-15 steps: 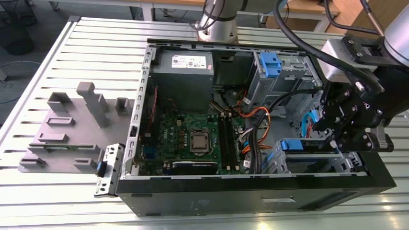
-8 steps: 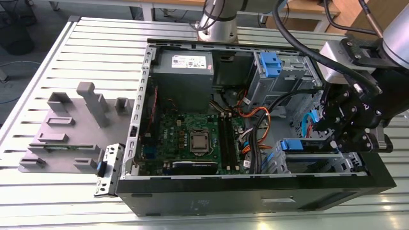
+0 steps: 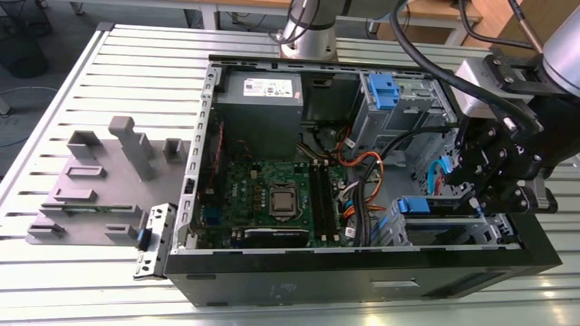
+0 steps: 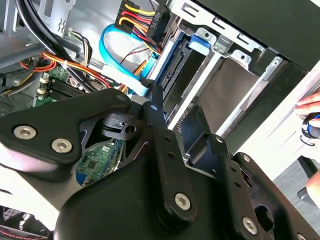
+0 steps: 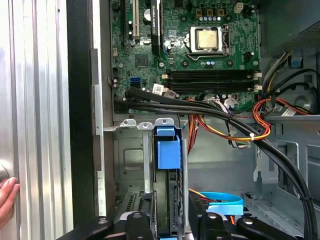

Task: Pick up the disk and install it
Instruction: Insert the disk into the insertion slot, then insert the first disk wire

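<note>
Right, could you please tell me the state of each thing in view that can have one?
computer case: open, lying on its side.
disk: standing on edge in the drive bay slot, blue tab toward the motherboard.
pincer: down at the drive bay, at the disk's end away from the tab.
processor socket: chip seated, top bare.
drive cage: seated in the case.

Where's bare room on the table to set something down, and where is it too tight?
Bare table slats lie between the grey fixture plate and the table's far edge, at the exterior view's left. Crowded: inside the computer case, cables fill the gap between motherboard and drive bay, where the gripper hangs.
</note>
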You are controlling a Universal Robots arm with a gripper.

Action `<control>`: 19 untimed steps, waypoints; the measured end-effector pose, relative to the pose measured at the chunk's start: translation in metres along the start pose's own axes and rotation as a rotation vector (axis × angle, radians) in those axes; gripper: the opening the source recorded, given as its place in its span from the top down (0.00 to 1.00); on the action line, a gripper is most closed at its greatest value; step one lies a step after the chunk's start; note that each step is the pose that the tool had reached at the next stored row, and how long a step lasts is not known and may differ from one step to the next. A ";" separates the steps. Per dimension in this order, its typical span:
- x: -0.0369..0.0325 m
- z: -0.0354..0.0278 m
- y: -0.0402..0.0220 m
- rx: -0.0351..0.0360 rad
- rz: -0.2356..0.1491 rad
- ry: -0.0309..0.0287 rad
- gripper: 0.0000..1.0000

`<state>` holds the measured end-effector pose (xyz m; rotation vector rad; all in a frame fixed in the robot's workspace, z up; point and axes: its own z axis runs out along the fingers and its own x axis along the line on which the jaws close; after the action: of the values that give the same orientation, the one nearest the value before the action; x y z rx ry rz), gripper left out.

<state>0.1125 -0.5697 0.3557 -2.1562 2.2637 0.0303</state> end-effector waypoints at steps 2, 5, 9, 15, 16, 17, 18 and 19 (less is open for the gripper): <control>-0.0001 0.0011 -0.0001 0.0000 -0.007 0.0000 0.58; -0.0003 0.0031 -0.0003 0.0012 -0.017 -0.0001 0.58; -0.0020 0.0045 -0.0001 0.0016 -0.024 -0.0001 0.58; -0.0041 0.0051 0.0000 0.0016 -0.024 -0.0001 0.58; -0.0045 0.0052 0.0000 0.0016 -0.024 -0.0001 0.58; -0.0045 0.0052 0.0000 0.0016 -0.024 -0.0001 0.58; -0.0046 0.0052 0.0000 0.0016 -0.024 -0.0001 0.58; -0.0046 0.0052 0.0000 0.0016 -0.024 -0.0001 0.58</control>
<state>0.1128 -0.5649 0.3506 -2.1826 2.2363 0.0283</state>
